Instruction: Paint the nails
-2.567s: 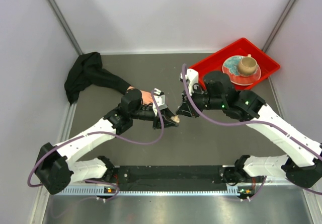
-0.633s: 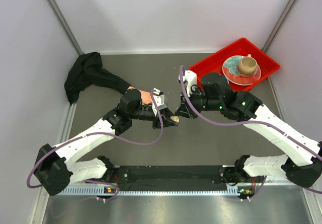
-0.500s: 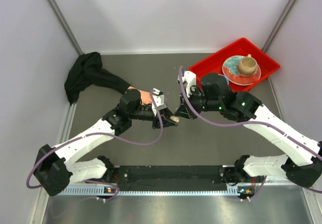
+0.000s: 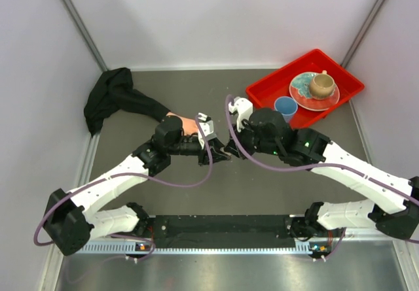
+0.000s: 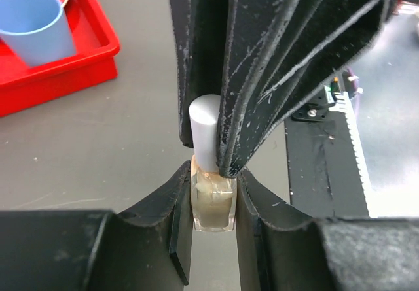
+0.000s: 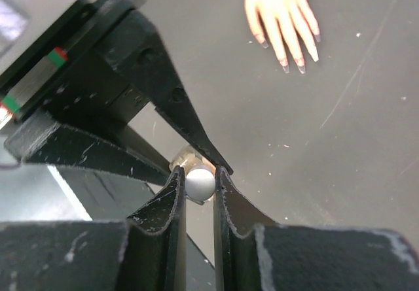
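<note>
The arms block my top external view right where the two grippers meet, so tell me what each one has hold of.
Observer: In the left wrist view, the left gripper is shut on the glass body of the small bottle.
Operator: Now report the right one.
Observer: The right wrist view shows the right gripper shut on the bottle's white cap, which sits on the neck.
Operator: Check the nails for me.
Observer: In the right wrist view the mannequin hand lies flat on the table, fingers spread. The nails show as dark tips, too small to judge any paint.
</note>
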`<action>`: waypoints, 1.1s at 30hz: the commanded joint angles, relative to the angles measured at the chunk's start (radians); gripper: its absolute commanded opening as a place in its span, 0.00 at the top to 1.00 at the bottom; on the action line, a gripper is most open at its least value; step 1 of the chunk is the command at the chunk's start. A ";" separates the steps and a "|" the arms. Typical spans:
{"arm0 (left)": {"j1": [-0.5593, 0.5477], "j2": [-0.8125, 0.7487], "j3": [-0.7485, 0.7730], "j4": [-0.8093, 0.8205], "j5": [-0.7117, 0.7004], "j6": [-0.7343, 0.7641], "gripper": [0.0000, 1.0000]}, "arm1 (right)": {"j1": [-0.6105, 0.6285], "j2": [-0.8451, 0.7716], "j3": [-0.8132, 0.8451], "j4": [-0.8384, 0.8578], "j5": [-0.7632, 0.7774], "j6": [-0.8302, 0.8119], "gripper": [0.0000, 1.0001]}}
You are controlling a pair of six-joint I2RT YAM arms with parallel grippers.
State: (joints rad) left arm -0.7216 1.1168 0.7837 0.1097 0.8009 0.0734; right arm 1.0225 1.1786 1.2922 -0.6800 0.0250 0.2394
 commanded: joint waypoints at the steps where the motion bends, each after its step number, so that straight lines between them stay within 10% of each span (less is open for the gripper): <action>1: -0.004 -0.043 0.014 0.097 -0.035 -0.014 1.00 | 0.027 -0.014 -0.033 0.059 0.130 0.135 1.00; 16: -0.004 -0.040 0.000 0.107 -0.022 -0.029 1.00 | 0.025 0.024 0.251 -0.240 0.111 0.222 0.31; 33: -0.004 -0.029 0.066 0.122 0.370 -0.224 1.00 | -0.091 -0.011 0.233 -0.214 -0.428 -0.235 0.58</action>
State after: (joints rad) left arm -0.7227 1.1126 0.8074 0.1745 1.0740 -0.1024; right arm 0.9520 1.1805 1.5402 -0.9424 -0.2642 0.0860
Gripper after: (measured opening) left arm 0.315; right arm 0.425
